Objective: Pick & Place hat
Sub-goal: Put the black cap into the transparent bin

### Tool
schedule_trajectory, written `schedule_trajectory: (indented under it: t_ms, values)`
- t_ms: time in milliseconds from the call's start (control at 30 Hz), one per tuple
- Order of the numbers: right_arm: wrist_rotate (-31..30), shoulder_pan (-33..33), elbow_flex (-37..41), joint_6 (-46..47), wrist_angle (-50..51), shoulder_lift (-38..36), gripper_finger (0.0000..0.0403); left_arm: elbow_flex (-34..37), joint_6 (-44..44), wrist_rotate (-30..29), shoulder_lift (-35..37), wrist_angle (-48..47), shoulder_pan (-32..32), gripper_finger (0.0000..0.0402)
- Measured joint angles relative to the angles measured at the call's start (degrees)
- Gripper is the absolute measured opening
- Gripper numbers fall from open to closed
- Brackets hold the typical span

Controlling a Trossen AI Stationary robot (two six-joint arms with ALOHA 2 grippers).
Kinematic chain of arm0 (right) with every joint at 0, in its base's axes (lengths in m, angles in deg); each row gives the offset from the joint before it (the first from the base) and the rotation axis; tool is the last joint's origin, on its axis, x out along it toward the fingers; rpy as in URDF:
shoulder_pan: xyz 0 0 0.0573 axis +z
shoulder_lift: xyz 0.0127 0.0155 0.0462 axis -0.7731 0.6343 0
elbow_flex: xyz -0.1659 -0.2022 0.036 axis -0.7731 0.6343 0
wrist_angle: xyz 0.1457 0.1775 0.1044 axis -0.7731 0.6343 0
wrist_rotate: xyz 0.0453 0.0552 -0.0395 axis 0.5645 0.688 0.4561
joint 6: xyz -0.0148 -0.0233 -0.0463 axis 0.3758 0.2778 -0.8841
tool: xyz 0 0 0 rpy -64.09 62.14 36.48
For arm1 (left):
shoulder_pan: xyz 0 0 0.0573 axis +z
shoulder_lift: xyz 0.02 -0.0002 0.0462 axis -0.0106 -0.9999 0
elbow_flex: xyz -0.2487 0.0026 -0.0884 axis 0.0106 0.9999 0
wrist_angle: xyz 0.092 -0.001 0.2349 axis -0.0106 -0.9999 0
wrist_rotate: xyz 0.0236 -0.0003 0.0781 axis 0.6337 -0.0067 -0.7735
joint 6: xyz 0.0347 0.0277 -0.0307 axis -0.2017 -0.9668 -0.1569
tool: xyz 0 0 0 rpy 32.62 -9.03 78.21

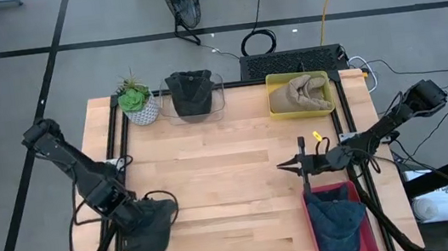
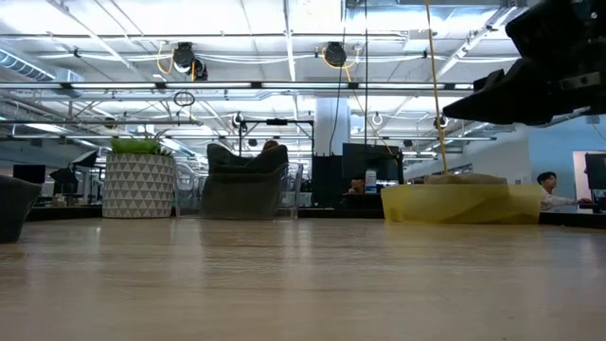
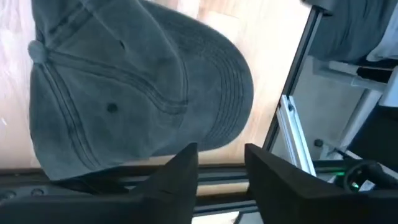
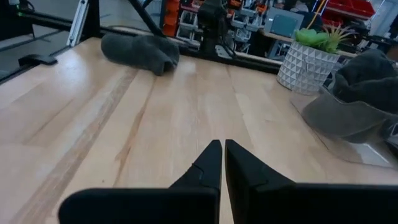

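Observation:
A dark grey hat [image 1: 155, 228] lies crown up on the wooden table at its near left corner. It also shows in the left wrist view [image 3: 124, 93] and, far off, in the right wrist view [image 4: 140, 50]. My left gripper [image 3: 221, 149] is open, pointing steeply down by the hat's brim near the table's left rail [image 1: 133, 218]. My right gripper [image 1: 285, 167] is shut with nothing in it, held level above the table's right half [image 4: 222, 146]. My left gripper comes from above, slanting, with one fingertip showing over the edge of the hat's brim in the left wrist view. I cannot tell whether it touches the brim. The hat lies flat on the table, and nothing is between the fingers.
A red tray [image 1: 311, 218] at the near right holds a dark blue hat [image 1: 339, 223]. Along the far edge stand a potted plant [image 1: 137, 102], a clear tray with a black hat [image 1: 192, 95] and a yellow tray with a tan hat [image 1: 299, 93]. The table's middle is bare wood.

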Motion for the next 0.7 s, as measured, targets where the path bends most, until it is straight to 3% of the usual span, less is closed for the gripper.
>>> schedule_trajectory:
  t_ms: [133,300,700]
  values:
    - [0.0,0.0,0.0,2.1,1.9,0.0,0.0,1.1,1.5,-3.6,-0.3,1.1,-0.7,0.0177]
    - [0.0,0.0,0.0,2.5,1.8,0.0,0.0,3.6,2.5,-3.8,-1.9,0.7,-2.1,0.02]
    - [-0.1,-0.1,0.0,1.1,-0.4,0.0,0.0,5.2,3.7,-5.8,-5.9,4.9,-5.4,0.0156]
